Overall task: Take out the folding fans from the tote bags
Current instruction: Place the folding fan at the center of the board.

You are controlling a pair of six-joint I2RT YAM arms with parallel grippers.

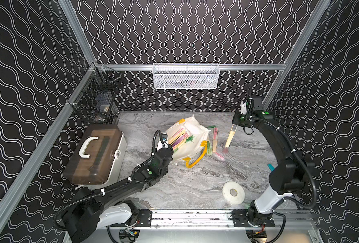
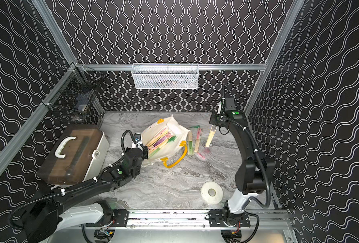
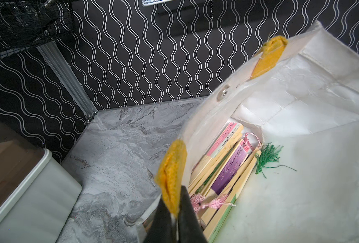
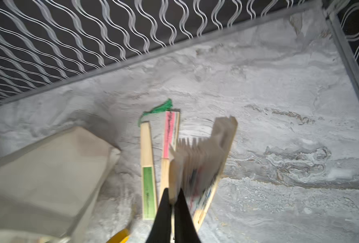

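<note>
- One roll of tape (image 1: 233, 192) sits nearest on the surface (image 1: 195, 178), well apart from the work and no part of it.
- Next, the left gripper (image 3: 174, 207) has its jaws clenched on a yellow patch (image 3: 172, 172) at the rim of the tote bag (image 1: 193, 126), holding the mouth open. Only this one bag is in view.
- Inside the bag lies a bundle of folding fans (image 3: 231, 168), pink, purple and green among tan sticks, with tassels trailing at the mouth. I count at least five, so the larger part of the job looks undone.
- Just beside the bag, on its right, two fans are out and flat on the surface: a green one (image 1: 209, 148) and a pink one (image 1: 215, 138), side by side.
- Farther back, the right gripper (image 4: 172, 193) has its jaws clamped on a third fan (image 1: 230, 135). It is partly spread and hangs tilted, its low end near the surface; whether it touches I cannot tell.
- Judged so: two fans are out, one is in the jaws and due to be laid down, and the bundle is left to fetch.
</note>
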